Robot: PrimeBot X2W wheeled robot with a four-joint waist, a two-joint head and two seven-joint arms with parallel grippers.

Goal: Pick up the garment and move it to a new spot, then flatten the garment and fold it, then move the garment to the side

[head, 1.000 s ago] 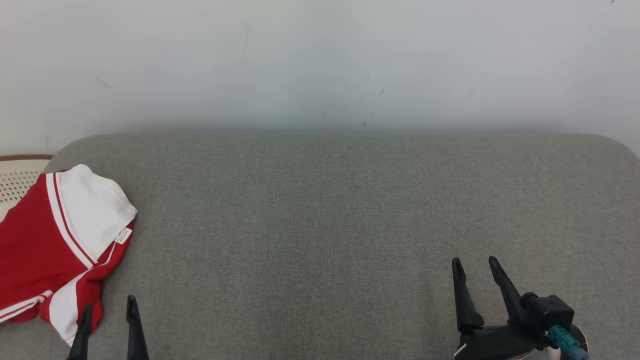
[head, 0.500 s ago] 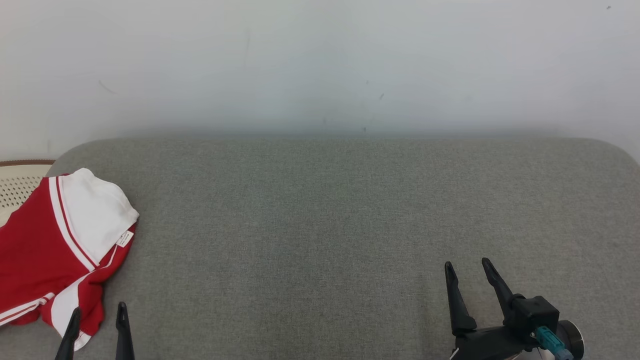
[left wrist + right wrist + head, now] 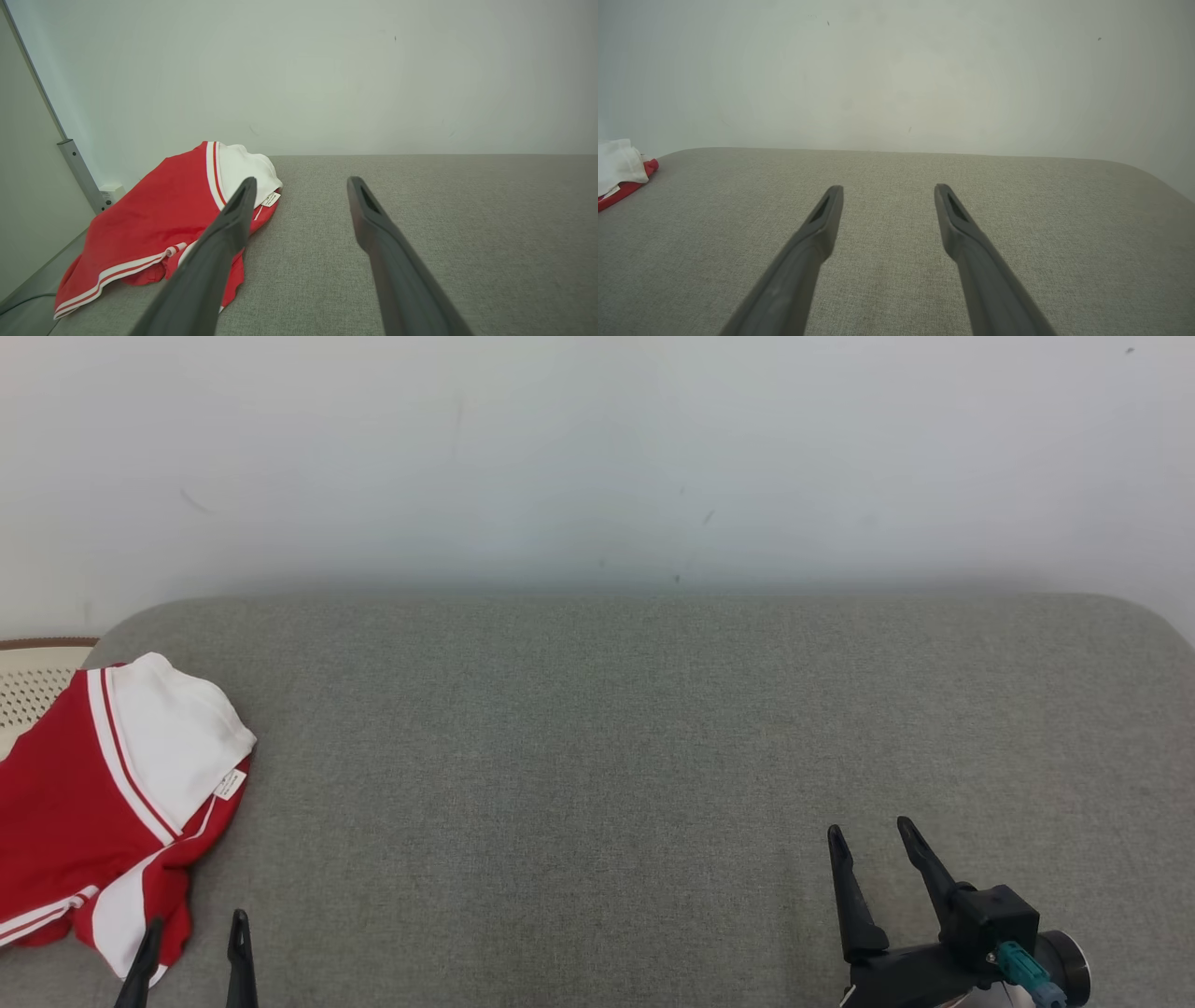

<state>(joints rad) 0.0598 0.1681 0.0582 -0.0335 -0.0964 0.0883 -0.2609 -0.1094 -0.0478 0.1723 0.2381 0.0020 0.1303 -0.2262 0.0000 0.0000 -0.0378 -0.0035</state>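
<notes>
Left end effector (image 3: 198, 922), right (image 3: 868, 827): both spread

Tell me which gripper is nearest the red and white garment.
The left gripper, right beside the garment; the right gripper hovers far across the grey cushion.

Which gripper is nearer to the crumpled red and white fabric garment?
Left. The left gripper is at the near corner of the red and white garment; the right gripper is far away across the grey cushion.
</notes>
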